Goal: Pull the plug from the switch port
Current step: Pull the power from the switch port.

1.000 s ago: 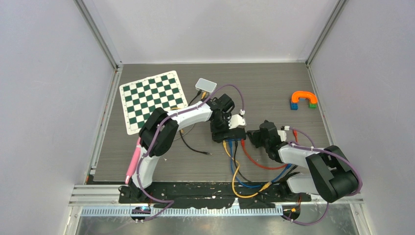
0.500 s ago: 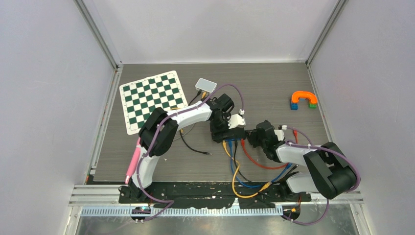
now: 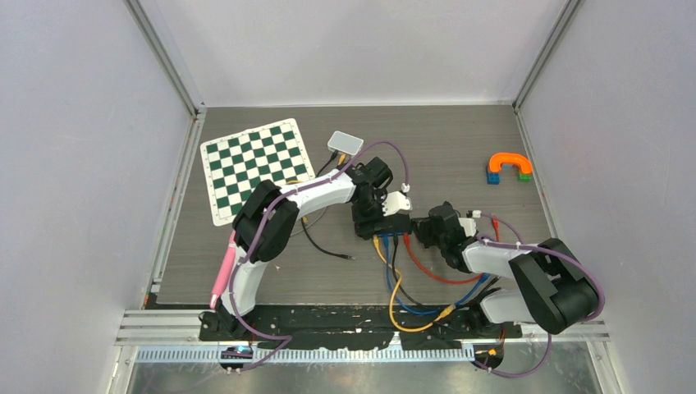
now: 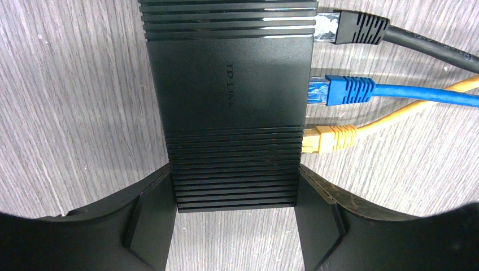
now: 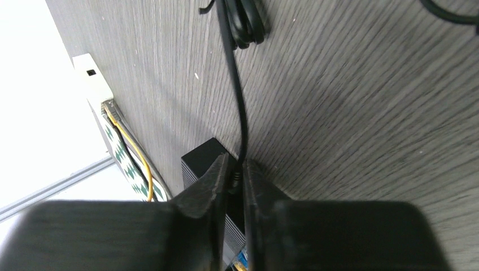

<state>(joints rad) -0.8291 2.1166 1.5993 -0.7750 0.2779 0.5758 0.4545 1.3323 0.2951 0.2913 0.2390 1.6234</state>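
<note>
Left hand (image 4: 234,192) clamps the switch (image 4: 231,84); right hand (image 5: 234,175) pinches the black cable (image 5: 242,113) between its fingertips (image 5: 214,180) — should the latch hold, it may slip.

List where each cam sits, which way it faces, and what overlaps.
Top external: above and behind the bases, looking down on the table; left arm and right arm show.
Left wrist: looking straight down on the switch, left pincer clamping its sides.
Right wrist: low, looking along the table at the switch's end, right pincer pinching a black cable.
Shared: the switch appears in all three.
</note>
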